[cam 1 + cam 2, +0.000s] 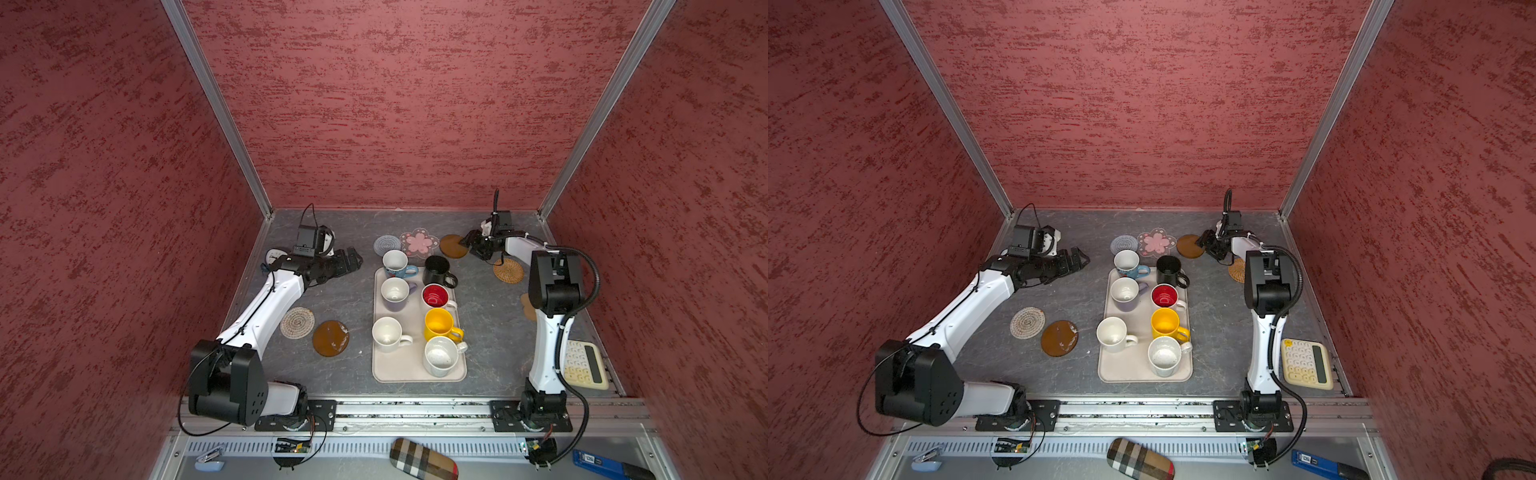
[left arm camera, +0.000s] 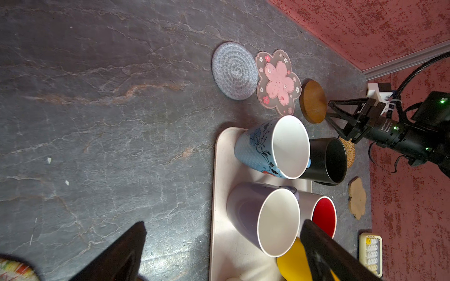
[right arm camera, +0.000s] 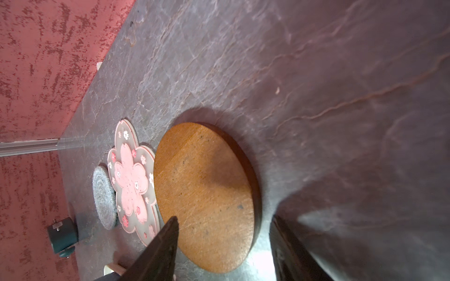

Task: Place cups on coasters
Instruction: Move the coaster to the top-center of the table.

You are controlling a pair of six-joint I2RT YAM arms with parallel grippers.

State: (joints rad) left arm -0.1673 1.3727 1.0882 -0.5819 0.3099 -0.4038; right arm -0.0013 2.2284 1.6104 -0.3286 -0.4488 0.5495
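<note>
Seven cups stand on the beige tray (image 1: pixel 415 374): blue-based white (image 1: pixel 395 262), black (image 1: pixel 438 270), lavender (image 1: pixel 395 293), red-lined (image 1: pixel 435 296), yellow (image 1: pixel 439 323) and two plain white (image 1: pixel 387 333) (image 1: pixel 440 355). Every coaster is bare. A grey spiral (image 1: pixel 386 244), pink flower (image 1: pixel 419 242) and brown disc (image 1: pixel 453 246) lie behind the tray. A wicker one (image 1: pixel 508 271) and a tan scalloped one (image 1: pixel 527 306) lie to its right, and a pale spiral (image 1: pixel 297 323) and second brown disc (image 1: pixel 331 337) to its left. My right gripper (image 3: pixel 224 219) is open, its jaws either side of the far brown disc's (image 3: pixel 204 194) near edge. My left gripper (image 1: pixel 353 259) hangs wide open left of the blue-based cup.
A cream calculator (image 1: pixel 582 365) lies near the right arm's base, and a small white clock (image 1: pixel 274 255) sits behind the left arm. Red walls close in the back and both sides. A plaid case (image 1: pixel 422 457) and a blue tool (image 1: pixel 611 463) rest on the front shelf.
</note>
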